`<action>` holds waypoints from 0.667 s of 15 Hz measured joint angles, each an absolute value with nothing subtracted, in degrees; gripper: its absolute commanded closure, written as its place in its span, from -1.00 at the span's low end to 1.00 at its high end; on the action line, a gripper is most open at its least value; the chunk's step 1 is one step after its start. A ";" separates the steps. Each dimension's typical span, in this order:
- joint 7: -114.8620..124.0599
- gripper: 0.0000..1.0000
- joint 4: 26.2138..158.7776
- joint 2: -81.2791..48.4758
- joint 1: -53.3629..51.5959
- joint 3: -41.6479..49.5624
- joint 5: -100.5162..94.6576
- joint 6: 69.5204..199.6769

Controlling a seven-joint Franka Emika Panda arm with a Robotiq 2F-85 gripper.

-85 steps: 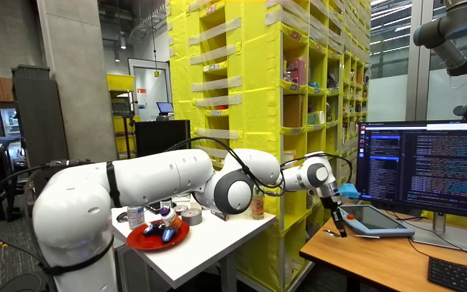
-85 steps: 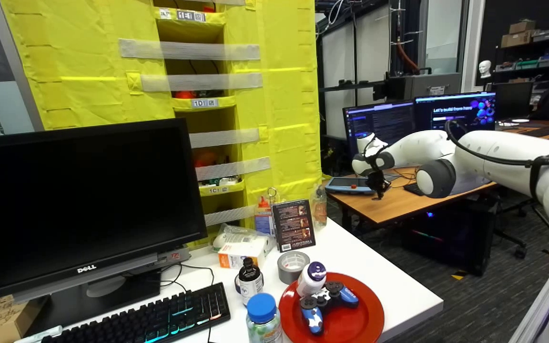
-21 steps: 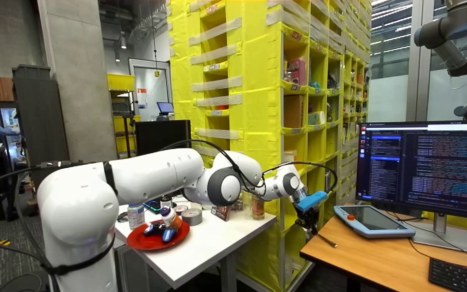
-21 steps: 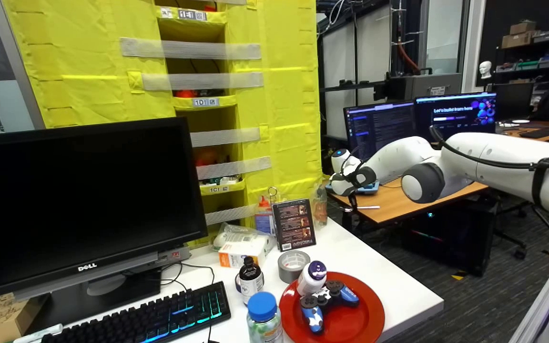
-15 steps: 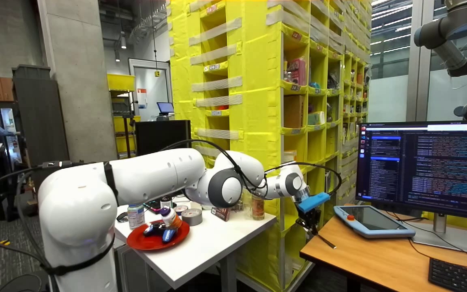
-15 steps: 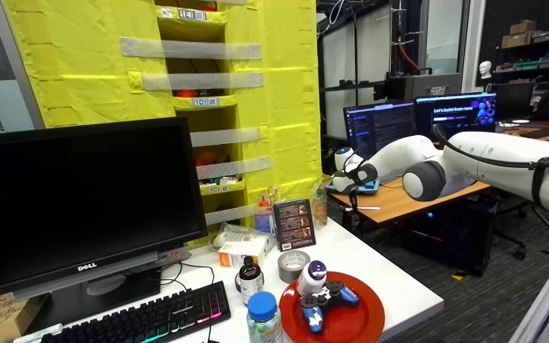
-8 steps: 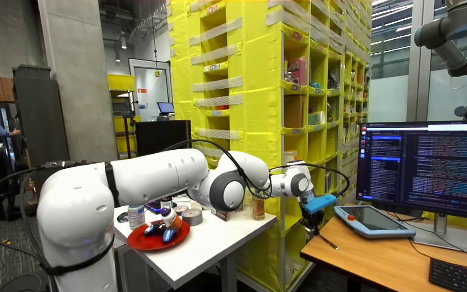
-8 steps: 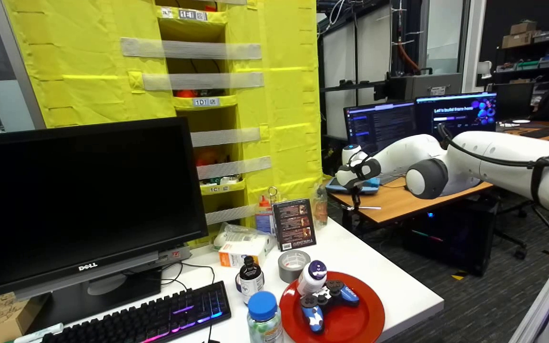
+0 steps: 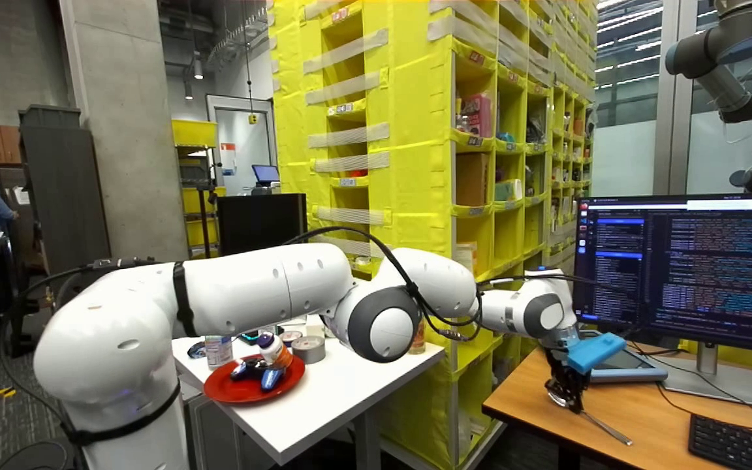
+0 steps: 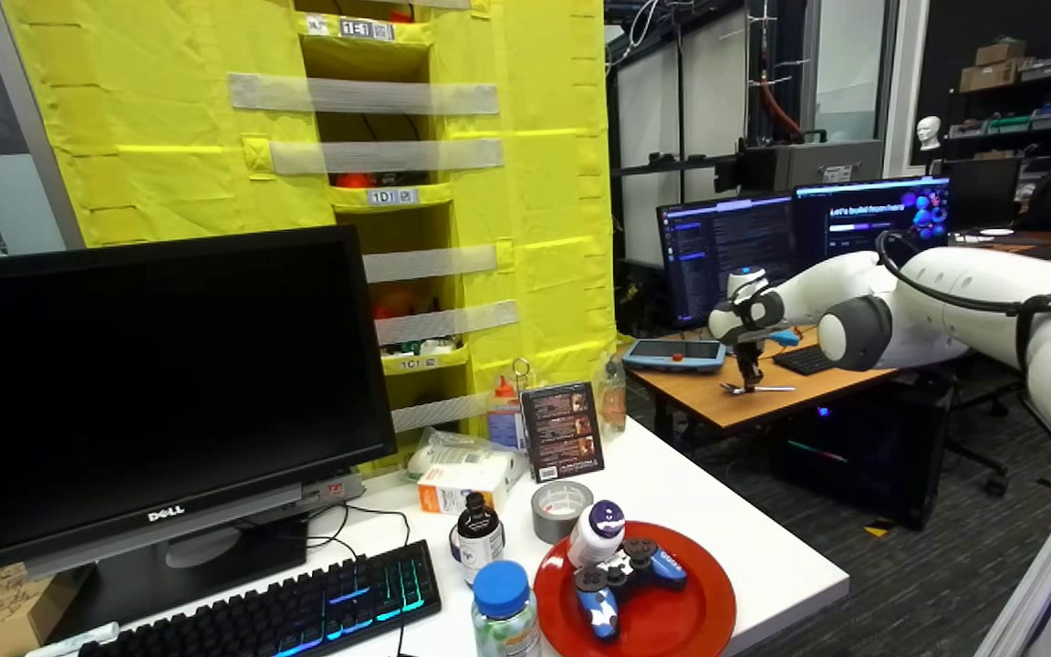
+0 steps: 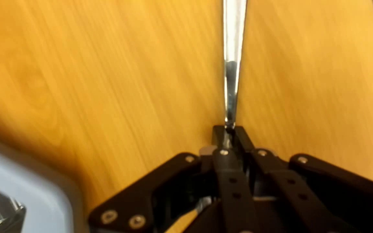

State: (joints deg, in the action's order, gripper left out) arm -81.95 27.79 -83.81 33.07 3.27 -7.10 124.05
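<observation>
My gripper [image 9: 570,406] is over the wooden desk [image 9: 526,424], pointing down, with its fingertips closed on a metal spoon [image 9: 608,429]. In the wrist view the spoon's shiny handle [image 11: 234,35] runs away from between the black fingertips [image 11: 230,134]. The spoon's bowl shows on the opposite side of the fingers in an exterior view [image 10: 732,390]. The bowl is hidden behind the fingers in the wrist view. The spoon is close to the desk surface; I cannot tell whether it touches it. A blue-framed tablet device [image 10: 676,355] lies on the desk beside the gripper.
A monitor [image 9: 683,261] and a black keyboard [image 9: 738,440] stand on the desk. The tall yellow shelf [image 9: 408,163] rises beside it. A white table [image 9: 343,398] holds a red plate [image 9: 219,386] with a game controller [image 10: 598,602] and a white bottle [image 10: 594,538], plus tape and bottles.
Earlier the spoon was beside the tablet, held in the gripper. Then the gripper held it near the desk's corner by the shelf. Now the gripper has moved with it farther over the desk.
</observation>
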 measured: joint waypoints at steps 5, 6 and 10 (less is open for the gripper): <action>-90.93 0.96 27.46 -83.82 39.15 3.31 -7.09 124.03; -92.10 0.96 27.33 -83.82 39.55 3.31 -7.09 124.03; -95.88 0.96 27.25 -83.82 39.70 3.54 -7.09 123.53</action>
State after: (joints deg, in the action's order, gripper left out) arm -95.88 27.25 -83.82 39.70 3.54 -7.09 123.53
